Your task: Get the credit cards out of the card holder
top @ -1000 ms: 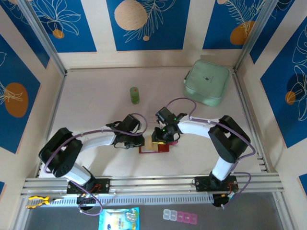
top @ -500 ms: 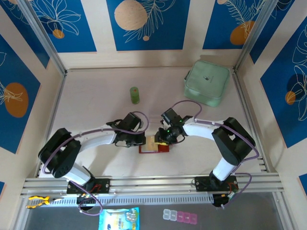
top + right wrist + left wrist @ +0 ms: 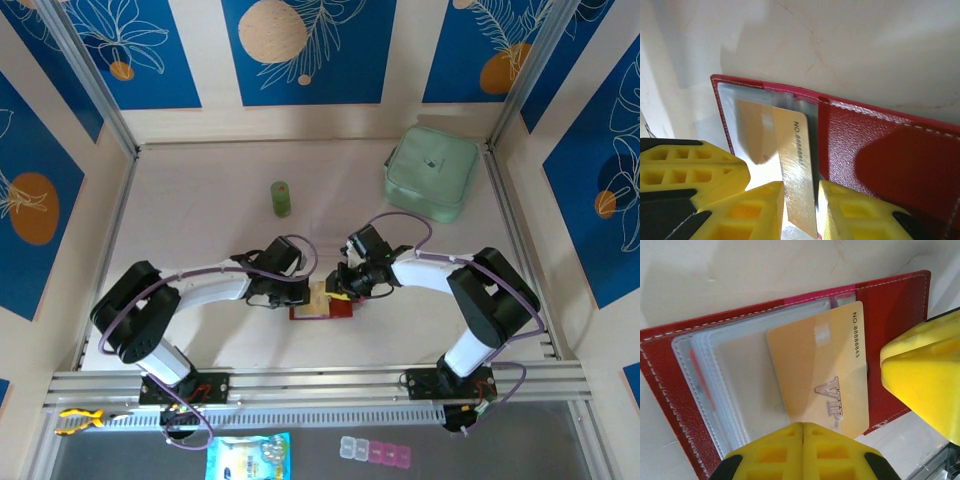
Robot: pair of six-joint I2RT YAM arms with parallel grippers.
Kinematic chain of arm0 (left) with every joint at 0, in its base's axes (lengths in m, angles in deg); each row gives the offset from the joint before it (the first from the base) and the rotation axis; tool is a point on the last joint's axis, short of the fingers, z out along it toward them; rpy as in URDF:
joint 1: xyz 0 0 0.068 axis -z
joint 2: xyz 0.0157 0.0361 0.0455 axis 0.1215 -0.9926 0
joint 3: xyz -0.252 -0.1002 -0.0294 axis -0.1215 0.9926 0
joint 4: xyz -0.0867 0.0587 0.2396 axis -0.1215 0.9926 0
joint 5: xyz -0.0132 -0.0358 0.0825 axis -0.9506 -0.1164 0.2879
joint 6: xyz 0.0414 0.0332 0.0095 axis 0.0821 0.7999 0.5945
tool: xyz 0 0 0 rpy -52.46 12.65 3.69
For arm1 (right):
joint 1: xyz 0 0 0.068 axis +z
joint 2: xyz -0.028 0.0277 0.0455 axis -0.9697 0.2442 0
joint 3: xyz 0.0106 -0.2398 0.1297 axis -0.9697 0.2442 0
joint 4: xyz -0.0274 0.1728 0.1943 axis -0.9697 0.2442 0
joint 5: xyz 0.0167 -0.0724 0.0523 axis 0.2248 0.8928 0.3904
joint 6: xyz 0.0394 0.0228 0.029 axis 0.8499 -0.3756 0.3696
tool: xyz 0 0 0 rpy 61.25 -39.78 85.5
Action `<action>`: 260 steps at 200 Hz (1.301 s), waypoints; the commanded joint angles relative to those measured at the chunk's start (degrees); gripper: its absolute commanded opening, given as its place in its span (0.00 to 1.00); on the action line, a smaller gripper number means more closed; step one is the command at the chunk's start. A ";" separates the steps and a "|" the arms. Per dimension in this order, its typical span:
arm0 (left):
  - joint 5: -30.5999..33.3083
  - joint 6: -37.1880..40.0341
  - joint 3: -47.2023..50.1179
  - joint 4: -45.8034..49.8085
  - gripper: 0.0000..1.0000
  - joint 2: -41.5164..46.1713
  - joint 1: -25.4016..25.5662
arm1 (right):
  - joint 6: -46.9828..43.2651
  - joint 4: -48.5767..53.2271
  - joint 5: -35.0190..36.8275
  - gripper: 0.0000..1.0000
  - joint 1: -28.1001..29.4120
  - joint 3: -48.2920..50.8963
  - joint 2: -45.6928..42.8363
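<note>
The thin orange-yellow rectangular plastic card (image 3: 815,375), embossed VIP and numbered along one long edge, lay across the inside of the small flat red stitched folding card holder (image 3: 670,365). One long side met the greyish clear sleeves (image 3: 735,385) and the other lay over the bare red half. A reddish strip showed through the sleeves further in; what it was could not be told.

The card holder lay open and flat on the pale table (image 3: 200,200), close to the near edge and about midway between the left and right edges.

The left tool (image 3: 803,426) had its yellow fingers pressed together, with their tips over one short end of the card at the holder's rim. Whether they pinched anything could not be told.

The right tool (image 3: 800,200) came in from the opposite side. Its two yellow fingers (image 3: 760,210) stood a little apart with the same end of the card lying in the gap. Whether they gripped the card could not be told.

From above, both tools met over the holder, almost touching each other.

A small green bottle (image 3: 281,198) stood well apart toward the far edge. A large mint-green rounded-square pouch (image 3: 431,172) lay in the far right corner.
</note>
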 commanded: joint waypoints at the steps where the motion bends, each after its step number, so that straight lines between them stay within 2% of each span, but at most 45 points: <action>1: 1.42 0.79 -0.87 1.86 0.03 -1.36 0.37 | 0.08 -0.72 -2.56 0.25 -0.32 0.69 -0.08; 93: 2.75 0.29 0.27 2.91 0.02 -1.68 0.41 | 0.44 -2.12 -3.69 0.23 -0.50 1.71 2.82; 192: 2.38 -0.07 0.93 2.12 0.02 -1.31 0.36 | 2.85 -10.38 -8.90 0.17 -0.63 4.00 3.28; 260: 3.34 -0.34 1.72 2.21 0.02 0.34 0.36 | 1.96 -8.48 -6.57 0.10 -1.39 5.38 0.96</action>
